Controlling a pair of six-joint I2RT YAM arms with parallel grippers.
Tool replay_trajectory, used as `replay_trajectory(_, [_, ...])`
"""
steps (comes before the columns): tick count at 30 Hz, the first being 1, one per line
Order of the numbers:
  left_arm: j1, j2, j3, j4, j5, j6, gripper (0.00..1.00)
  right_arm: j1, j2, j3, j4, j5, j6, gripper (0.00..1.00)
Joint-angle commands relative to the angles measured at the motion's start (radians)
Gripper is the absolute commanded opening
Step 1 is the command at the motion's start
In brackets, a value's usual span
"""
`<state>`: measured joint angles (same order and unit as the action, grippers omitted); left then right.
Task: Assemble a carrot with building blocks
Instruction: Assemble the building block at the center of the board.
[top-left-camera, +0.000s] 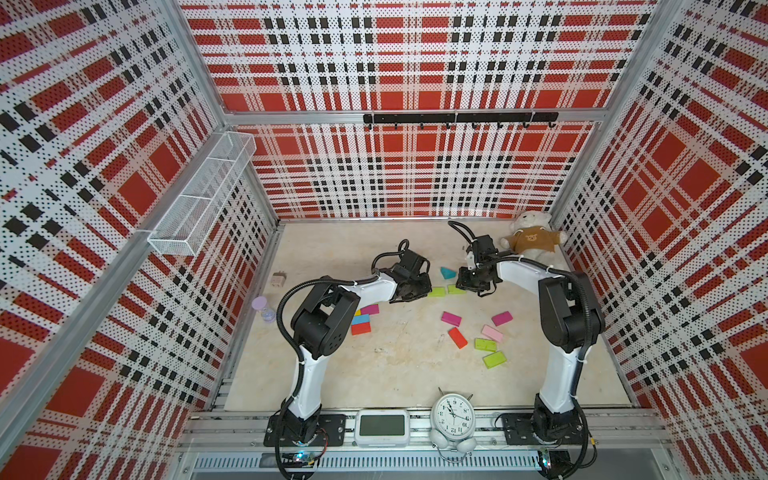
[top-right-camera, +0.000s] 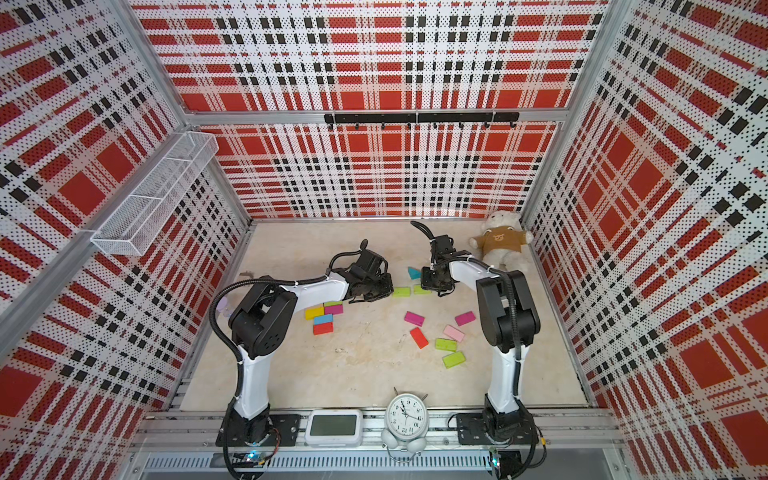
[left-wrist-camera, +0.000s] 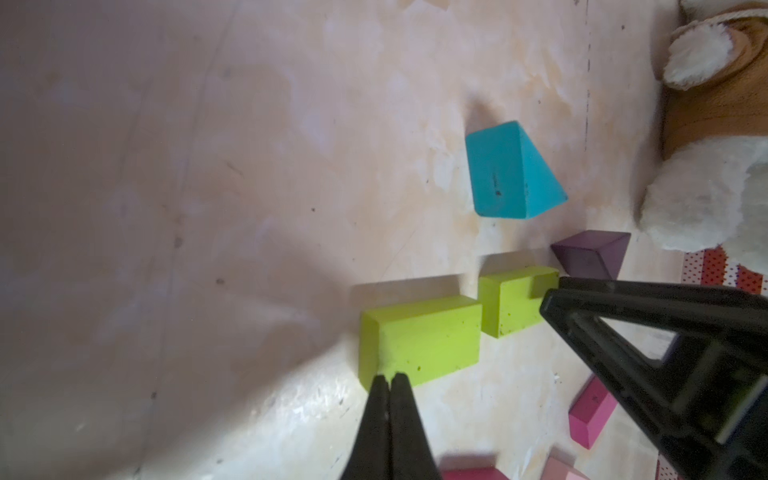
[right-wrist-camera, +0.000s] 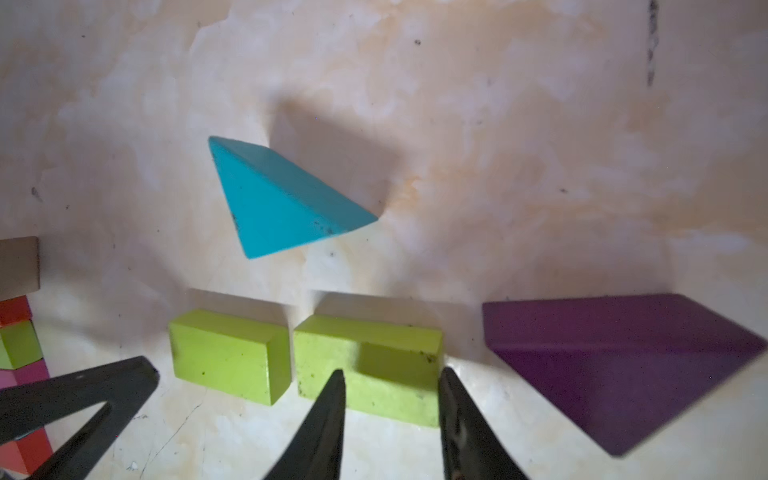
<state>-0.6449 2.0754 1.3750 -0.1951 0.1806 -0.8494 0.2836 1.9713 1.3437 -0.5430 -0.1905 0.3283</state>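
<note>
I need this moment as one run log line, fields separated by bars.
left gripper: shut, tips at lime block | right gripper: open, at neighbouring lime block | teal triangle: lying free

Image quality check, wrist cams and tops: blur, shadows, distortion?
Left wrist: left gripper tips and the magenta block at the frame edge are soft; teal triangle sharp. Right wrist: teal triangle throws a soft-edged shadow on the table; purple triangle slightly blurred. Both top views: wide-angle stretch toward the corners, even light, no glare.

Teal triangle (top-left-camera: 448, 273): one. Purple triangle (right-wrist-camera: 615, 365): one. Magenta blocks (top-left-camera: 451, 318): three visible. Plush bear (top-left-camera: 533, 239): one.
</note>
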Motion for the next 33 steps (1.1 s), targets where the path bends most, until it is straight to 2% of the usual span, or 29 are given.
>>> replay_trajectory(1, [-0.012,0.021,-0.001,0.014,0.014,-0.025,0.00,-0.003,0.019,-0.013,0.035,-0.022,-0.012,0.39])
replay_trajectory(33, [-0.025,0.077,0.053,0.038,0.049,-0.042,0.00,0.007,0.029,-0.021,0.046,-0.049,0.001,0.39])
